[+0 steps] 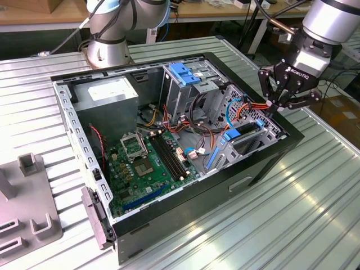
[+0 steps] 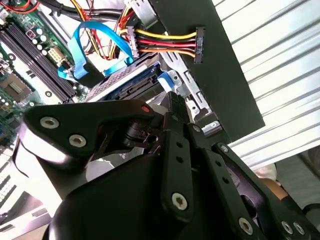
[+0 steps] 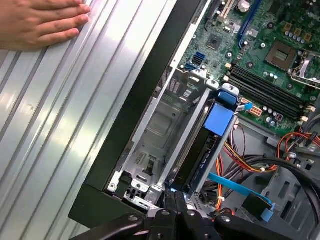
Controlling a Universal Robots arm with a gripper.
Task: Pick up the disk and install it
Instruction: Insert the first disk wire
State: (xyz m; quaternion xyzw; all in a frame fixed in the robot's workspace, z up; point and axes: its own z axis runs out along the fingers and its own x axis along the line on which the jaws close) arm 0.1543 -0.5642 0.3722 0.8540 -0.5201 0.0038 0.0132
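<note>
The disk (image 1: 243, 134), dark with blue carrier rails, sits in the drive bay at the corner of the open computer case (image 1: 264, 169) on the exterior view's right. In the first wrist view the disk (image 3: 219, 119) stands on edge beside an empty silver slot. My gripper (image 1: 274, 109) hangs just above that corner of the case, shut with nothing between its fingers. In both wrist views the closed tips (image 2: 172, 102) (image 3: 175, 196) point at the end of the disk (image 2: 125, 80), close to its blue rail.
A person's hand (image 3: 40, 22) rests flat on the ribbed metal table beside the case. Orange, red and yellow power cables (image 2: 165, 42) and a blue ribbon cable (image 2: 95, 30) run near the bay. Motherboard (image 1: 146, 163), grey power supply (image 1: 107, 95) and blue-topped silver cage (image 1: 183, 73) lie deeper inside.
</note>
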